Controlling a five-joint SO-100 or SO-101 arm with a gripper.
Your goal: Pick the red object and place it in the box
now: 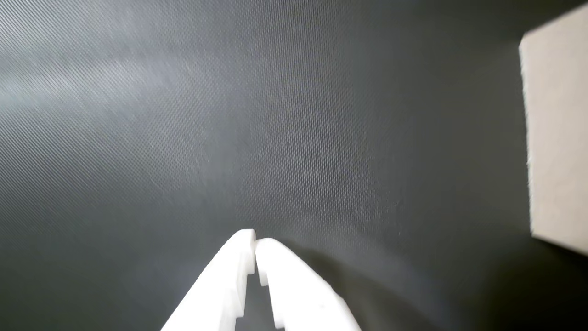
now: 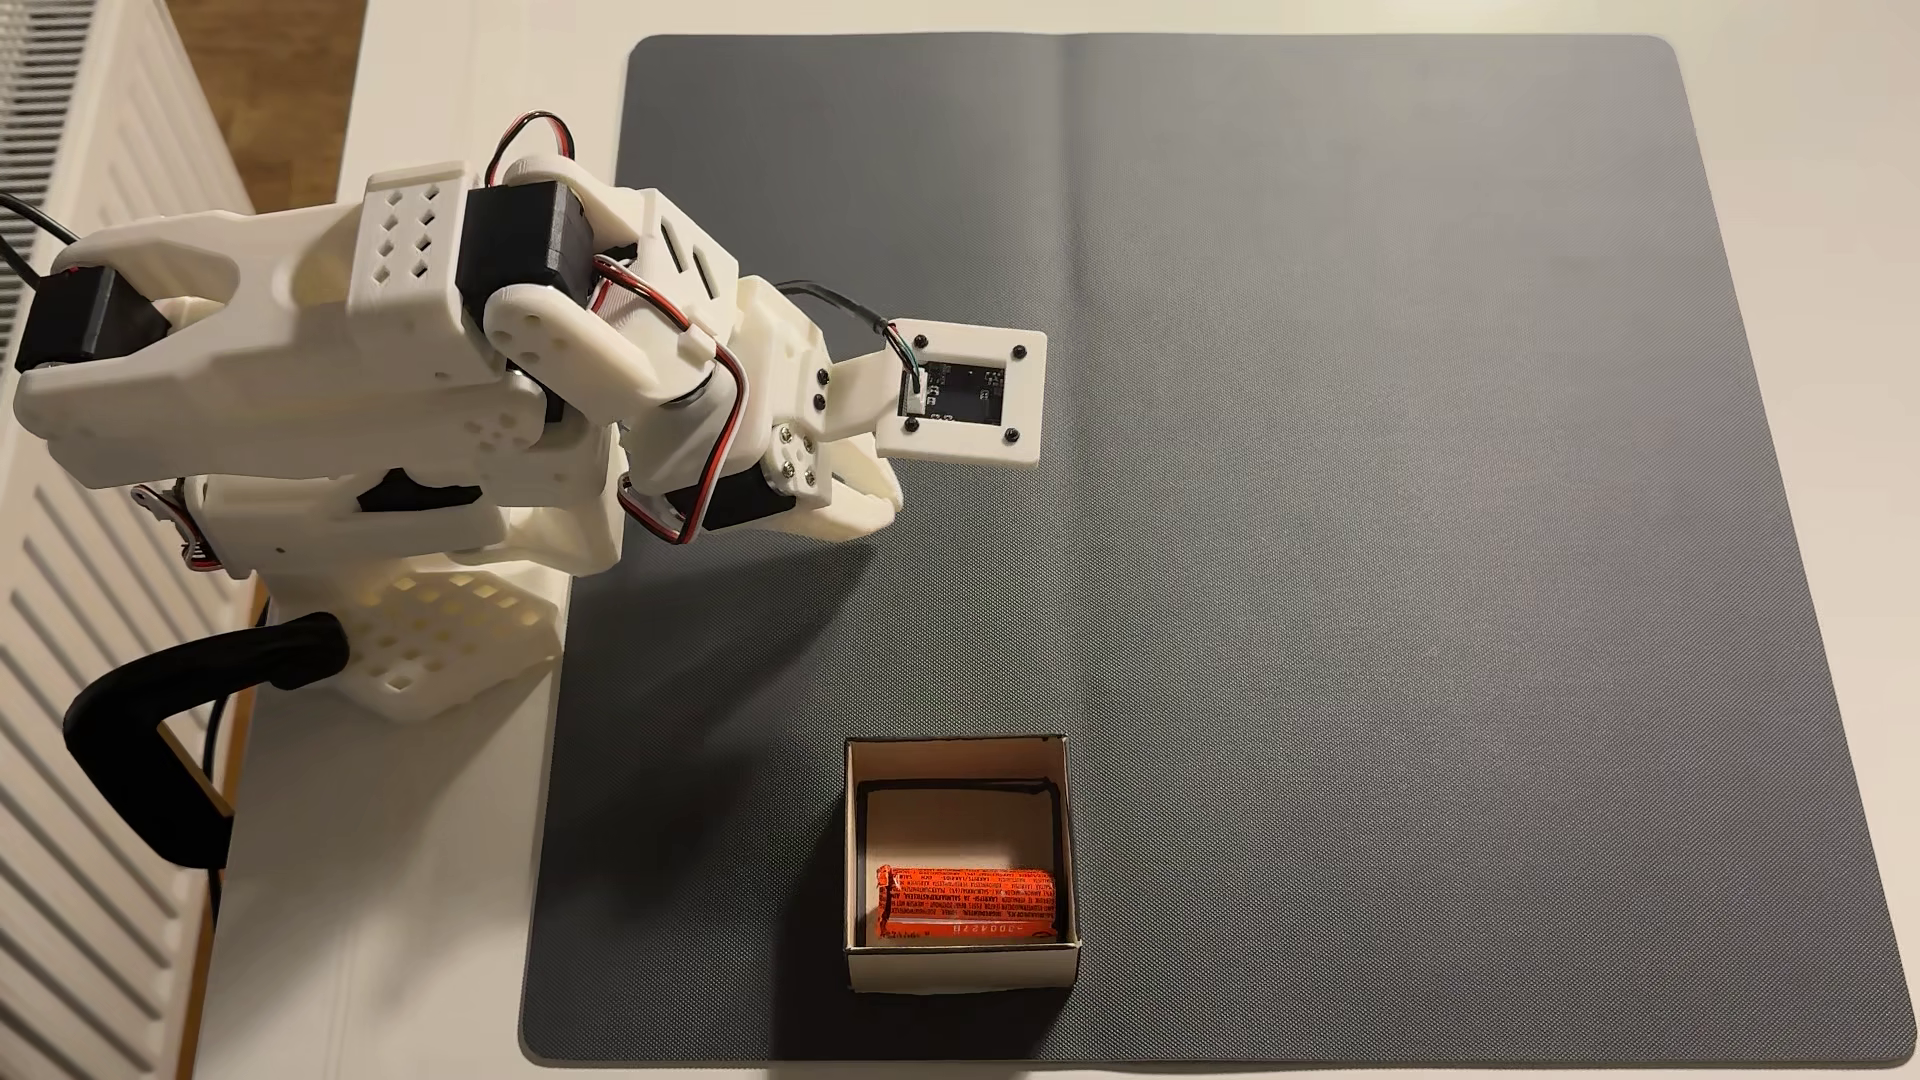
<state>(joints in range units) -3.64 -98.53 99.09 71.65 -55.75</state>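
Note:
The red object [image 2: 966, 906], an orange-red cylinder with dark print, lies on its side inside the box [image 2: 854, 831], against the near wall in the fixed view. The box is a small open-top cardboard square near the mat's lower edge; its off-white outer wall [image 1: 558, 133] shows at the right edge of the wrist view. My white gripper [image 1: 255, 240] hangs over bare mat, fingertips touching, nothing between them. In the fixed view the gripper [image 2: 878, 498] sits well above the box in the picture, partly under the wrist camera plate.
A dark grey textured mat [image 2: 1351, 519] covers most of the white table. The arm's base [image 2: 416, 633] stands at the mat's left edge, with a black clamp [image 2: 156, 727] beside it. A white radiator [image 2: 62, 623] runs along the far left.

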